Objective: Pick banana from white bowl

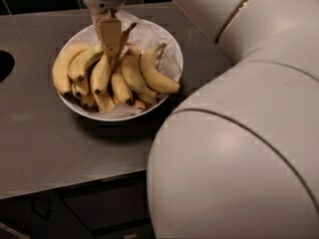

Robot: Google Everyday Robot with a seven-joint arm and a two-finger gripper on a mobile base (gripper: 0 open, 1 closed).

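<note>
The white bowl, lined with crinkled white paper, stands on the grey counter and holds several yellow bananas. My gripper reaches down from the top of the camera view over the bowl's back half. Its tan fingers are part open around the banana, the long slim one. The banana's dark tip points down towards the pile, and its brownish stem sticks out up and to the right of the fingers. The other bananas lie around and under it.
My own large white arm fills the right and lower right of the view. A dark round opening sits in the counter at the left edge. The counter's front edge runs along the bottom left, and a dark wall lies behind.
</note>
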